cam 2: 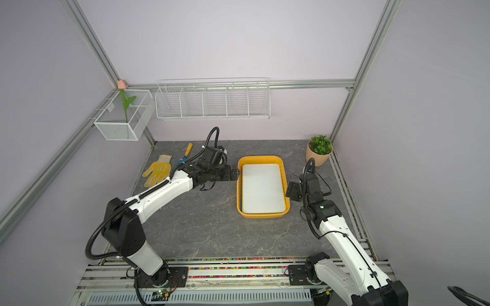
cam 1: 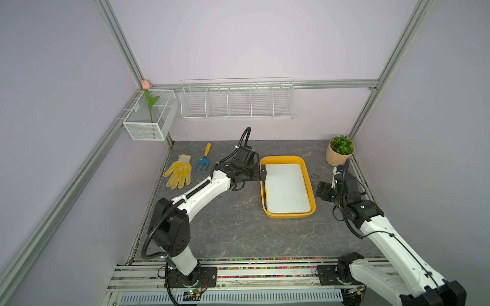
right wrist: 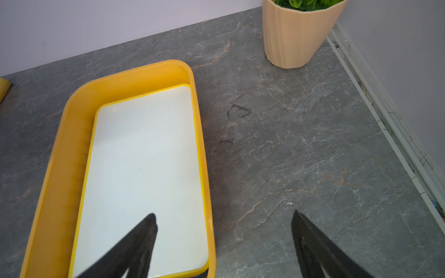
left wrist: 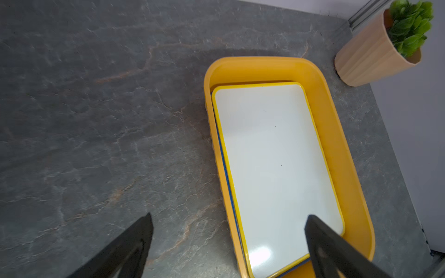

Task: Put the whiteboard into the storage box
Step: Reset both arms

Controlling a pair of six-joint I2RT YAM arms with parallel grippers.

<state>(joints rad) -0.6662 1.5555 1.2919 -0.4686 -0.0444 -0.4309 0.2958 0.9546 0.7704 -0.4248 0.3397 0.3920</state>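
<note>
The storage box (cam 1: 281, 160) (cam 2: 259, 159) is a shallow yellow-orange tub on the grey table, right of centre. A whiteboard (cam 1: 286, 188) (cam 2: 262, 189) with a yellow frame lies flat inside it, and a blue edge shows under its left side. My left gripper (cam 1: 262, 172) (left wrist: 228, 217) stands open over the box's far-left rim, with nothing between its fingers. One finger is above the whiteboard (left wrist: 272, 156), the other over the table. My right gripper (cam 1: 322, 190) (right wrist: 224, 214) is open and empty at the box's right wall (right wrist: 62, 149), one finger above the whiteboard (right wrist: 144, 168).
A potted plant (cam 1: 341, 151) stands at the back right corner. A yellow glove (cam 1: 179, 172) and a blue hand rake (cam 1: 204, 157) lie at the back left. A wire rack (cam 1: 237, 102) and a mesh basket (cam 1: 149, 116) hang on the walls.
</note>
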